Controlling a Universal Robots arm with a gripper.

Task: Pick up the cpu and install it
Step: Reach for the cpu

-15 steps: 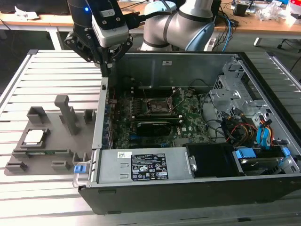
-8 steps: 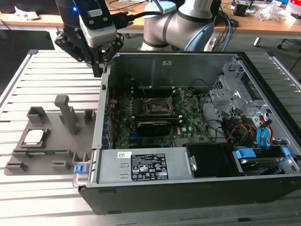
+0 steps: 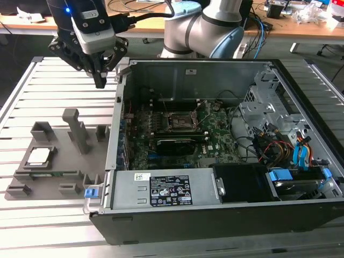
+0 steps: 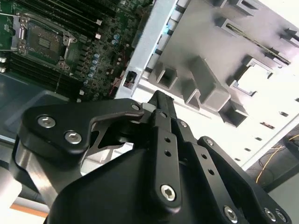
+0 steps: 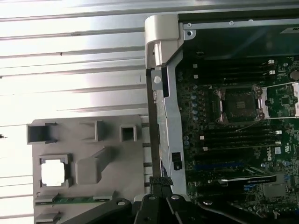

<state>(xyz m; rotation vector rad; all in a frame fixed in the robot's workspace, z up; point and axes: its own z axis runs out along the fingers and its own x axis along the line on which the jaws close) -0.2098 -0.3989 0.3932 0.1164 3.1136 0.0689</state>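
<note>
The cpu (image 3: 40, 156) is a small silvery-white square lying flat in a recess of a grey holder (image 3: 65, 157) on the slatted table, at the exterior view's left. It appears bright in both wrist views (image 5: 53, 171) (image 4: 254, 78). My gripper (image 3: 100, 80) hangs in the air above the far edge of the holder, beside the case's wall. Its black fingers are shut together with nothing between them (image 4: 160, 99) (image 5: 161, 181). Inside the open computer case, the motherboard's square socket (image 3: 180, 121) (image 5: 238, 103) (image 4: 44, 39) stands with its metal frame around it.
The open black case (image 3: 215, 209) takes up the exterior view's middle and right, with a long black graphics card (image 3: 177, 144), cables and blue drive brackets (image 3: 301, 156). Upright posts (image 3: 75, 129) rise from the grey holder. A green memory stick (image 5: 74, 199) lies in the holder near the cpu.
</note>
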